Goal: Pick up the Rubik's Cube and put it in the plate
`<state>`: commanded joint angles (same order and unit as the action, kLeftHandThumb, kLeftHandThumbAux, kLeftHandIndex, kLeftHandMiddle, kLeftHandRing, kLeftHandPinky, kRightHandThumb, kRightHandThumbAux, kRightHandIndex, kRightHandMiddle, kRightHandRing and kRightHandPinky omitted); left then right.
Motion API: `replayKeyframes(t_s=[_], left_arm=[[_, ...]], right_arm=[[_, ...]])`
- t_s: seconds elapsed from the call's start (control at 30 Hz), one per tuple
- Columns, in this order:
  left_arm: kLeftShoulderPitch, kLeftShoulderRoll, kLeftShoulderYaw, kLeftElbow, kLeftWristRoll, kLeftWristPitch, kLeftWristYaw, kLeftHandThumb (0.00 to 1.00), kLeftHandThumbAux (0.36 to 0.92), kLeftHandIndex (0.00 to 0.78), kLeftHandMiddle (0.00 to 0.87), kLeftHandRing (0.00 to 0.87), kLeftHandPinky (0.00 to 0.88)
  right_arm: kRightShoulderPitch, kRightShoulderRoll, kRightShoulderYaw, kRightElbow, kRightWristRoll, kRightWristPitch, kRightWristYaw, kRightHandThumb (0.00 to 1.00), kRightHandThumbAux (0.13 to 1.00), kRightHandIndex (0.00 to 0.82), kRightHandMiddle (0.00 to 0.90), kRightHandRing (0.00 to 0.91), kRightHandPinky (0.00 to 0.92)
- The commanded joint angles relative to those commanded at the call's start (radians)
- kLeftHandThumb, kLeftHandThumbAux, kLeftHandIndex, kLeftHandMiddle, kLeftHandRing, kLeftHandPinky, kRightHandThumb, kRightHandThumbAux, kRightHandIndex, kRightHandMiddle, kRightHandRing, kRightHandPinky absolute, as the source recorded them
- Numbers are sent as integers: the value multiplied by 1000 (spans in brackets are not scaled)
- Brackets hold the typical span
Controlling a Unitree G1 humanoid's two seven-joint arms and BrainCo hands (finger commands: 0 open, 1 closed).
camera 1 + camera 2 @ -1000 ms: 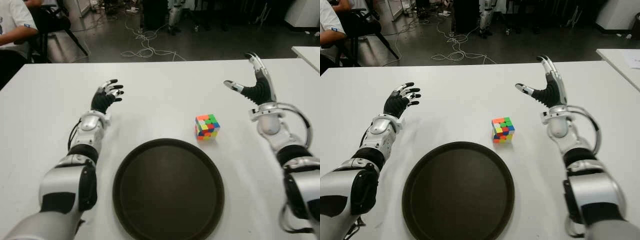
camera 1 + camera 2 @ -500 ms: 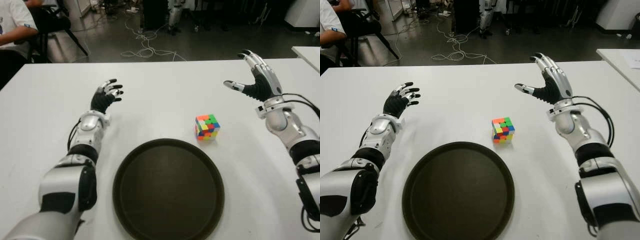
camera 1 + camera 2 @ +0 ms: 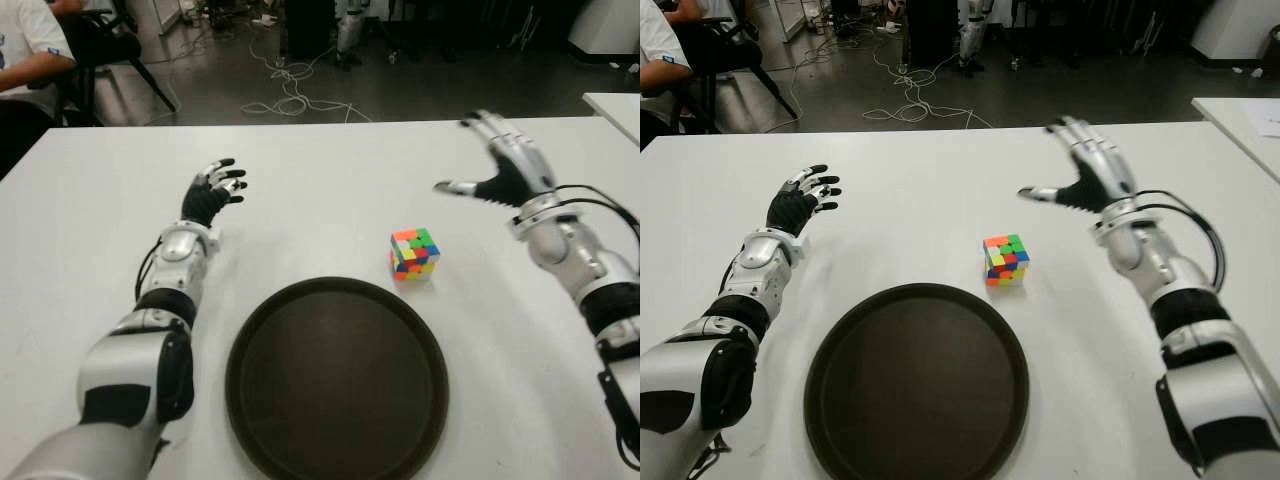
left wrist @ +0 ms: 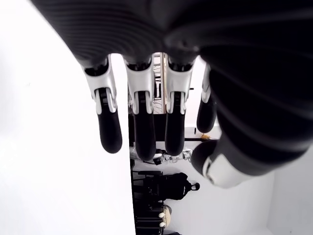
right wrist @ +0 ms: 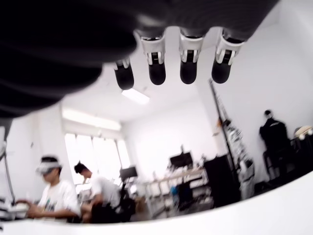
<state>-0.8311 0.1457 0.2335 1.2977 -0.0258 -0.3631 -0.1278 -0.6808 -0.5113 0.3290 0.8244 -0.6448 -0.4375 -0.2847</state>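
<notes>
The cube [image 3: 415, 254] sits on the table [image 3: 90, 200] just beyond the plate's [image 3: 336, 379] far right rim. The right hand [image 3: 503, 170] hovers beyond it, fingers spread, empty — it should drop squarely over the cube and pinch opposite faces. The left hand [image 3: 211, 192] shows near the left edge, relaxed.

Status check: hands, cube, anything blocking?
Right hand open, above table beyond Rubik's Cube. Left hand open, idle. Cube on table behind plate. Path clear.

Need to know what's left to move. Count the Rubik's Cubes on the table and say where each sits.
1. The Rubik's Cube sits on the white table, just beyond the dark plate's far right rim, not in it. The open right hand is above the table beyond it.
</notes>
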Motion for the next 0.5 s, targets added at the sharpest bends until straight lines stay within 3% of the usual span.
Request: replayKeyframes(t_s=[0.5], left_arm=[[4, 2, -10, 1, 12, -4, 10, 460, 705, 215, 302, 285, 303]], right_arm=[[60, -8, -3, -171, -15, 123, 133, 0, 464, 0, 0, 0, 27]])
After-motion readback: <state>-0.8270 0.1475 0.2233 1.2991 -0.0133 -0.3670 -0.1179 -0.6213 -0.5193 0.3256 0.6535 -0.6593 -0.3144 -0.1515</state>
